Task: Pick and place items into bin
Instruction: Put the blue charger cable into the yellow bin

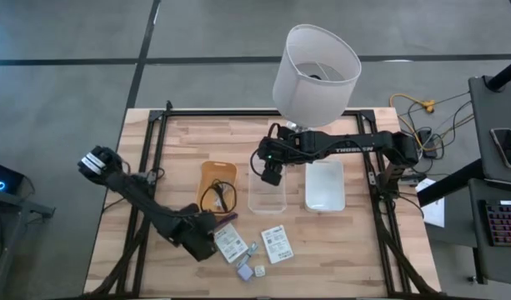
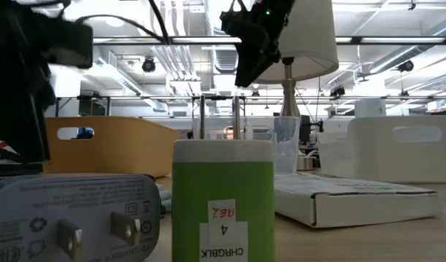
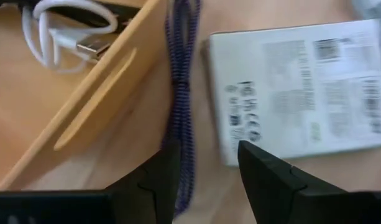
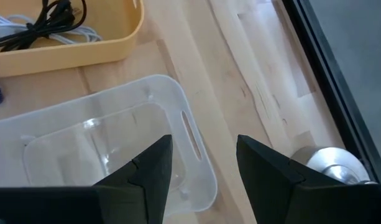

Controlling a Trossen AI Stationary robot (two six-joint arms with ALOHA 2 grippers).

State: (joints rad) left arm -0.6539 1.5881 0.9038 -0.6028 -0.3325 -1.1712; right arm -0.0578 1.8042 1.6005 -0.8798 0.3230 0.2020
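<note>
High view: the left arm reaches diagonally across the tabletop (image 1: pixel 180 142) from its near-left side, its left gripper (image 1: pixel 207 242) low beside the yellow bin (image 1: pixel 207 173). The left wrist view shows that gripper's fingers (image 3: pixel 154 180) parted, empty, hanging over a purple braided cord (image 3: pixel 179 93) that runs along the tabletop between the bin's outer wall and a flat white printed packet (image 3: pixel 302 87). Inside the yellow bin lie a white USB cable (image 3: pixel 53 31) and a dark cord (image 1: pixel 217 198).

The right arm stretches in from the right edge, passing under the white lamp (image 1: pixel 315 73), with the right gripper (image 1: pixel 272 173) held above the clear plastic bin (image 1: pixel 268 200). In the right wrist view its fingers (image 4: pixel 271 171) are apart and hold nothing. A white bin (image 1: pixel 324 185) stands just beside the clear one.

A second white packet (image 1: pixel 278 243) lies near the front edge, with small cube chargers (image 1: pixel 252 267) close by. The low view shows a green charger (image 2: pixel 223 196) up close.
</note>
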